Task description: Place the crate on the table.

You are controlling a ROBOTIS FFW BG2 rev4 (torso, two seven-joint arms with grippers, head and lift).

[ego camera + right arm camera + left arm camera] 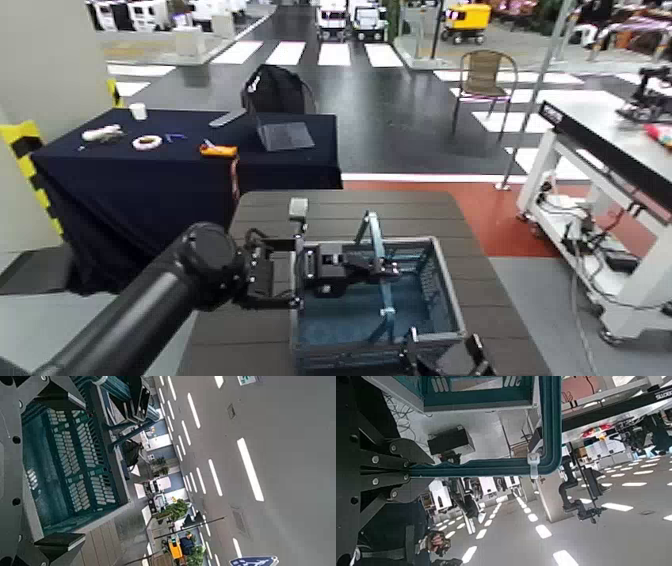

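The grey-blue crate (385, 315) stands on the near right part of the dark slatted table (280, 215). Its teal handle (376, 245) stands upright over it. My left gripper (372, 268) reaches in from the left over the crate and is shut on that handle; in the left wrist view the handle bar (486, 467) runs out from between the fingers (393, 451). My right gripper (441, 357) is open at the crate's near rim, fingers spread. The right wrist view looks into the crate's lattice bottom (75, 467).
A small pale block (298, 207) is part of my left arm, at its wrist. A navy-draped table (150, 185) with small items and a laptop stands behind. A white-framed workbench (600, 135) is at the right, a chair (485, 75) farther back.
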